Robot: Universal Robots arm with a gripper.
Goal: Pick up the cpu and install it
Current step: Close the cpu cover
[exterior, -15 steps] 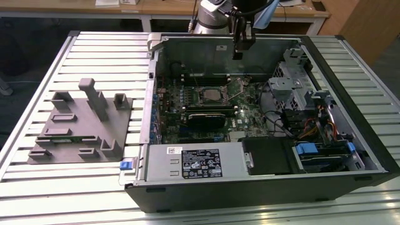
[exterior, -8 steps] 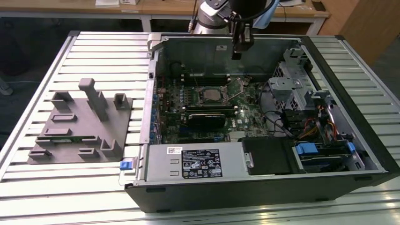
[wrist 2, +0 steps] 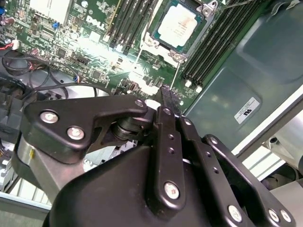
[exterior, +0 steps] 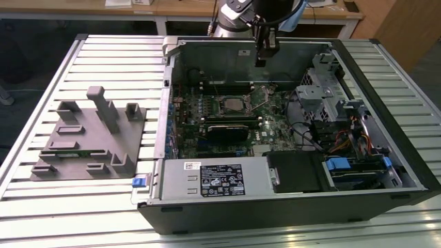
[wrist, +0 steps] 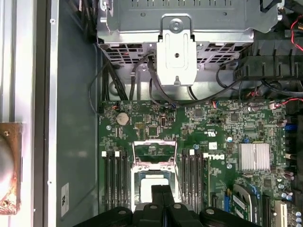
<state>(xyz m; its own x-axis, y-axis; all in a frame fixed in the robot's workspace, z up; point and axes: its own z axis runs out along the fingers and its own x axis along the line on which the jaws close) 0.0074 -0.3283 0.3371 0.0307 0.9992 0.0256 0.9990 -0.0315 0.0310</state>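
While my fingers (wrist: 156,193) hang pressed together and empty, the cpu (wrist: 154,182) lies beneath them in its socket, the hinged frame (wrist: 154,147) raised. Placing looks done; any next move must clear that frame.

This is looking like a robotics lab or workshop. A ribbed metal table (exterior: 103,57) is carrying an open computer case (exterior: 289,212) lying on its side, its green circuit board (exterior: 272,126) and cables (exterior: 344,139) showing. Near the table's edge at the exterior view's left, a grey slotted fixture (exterior: 90,139) is sitting. A robot arm (exterior: 238,15) with a gripper (exterior: 261,63) is hanging over the case, and wooden desks (exterior: 186,8) are standing beyond the table's far edge.
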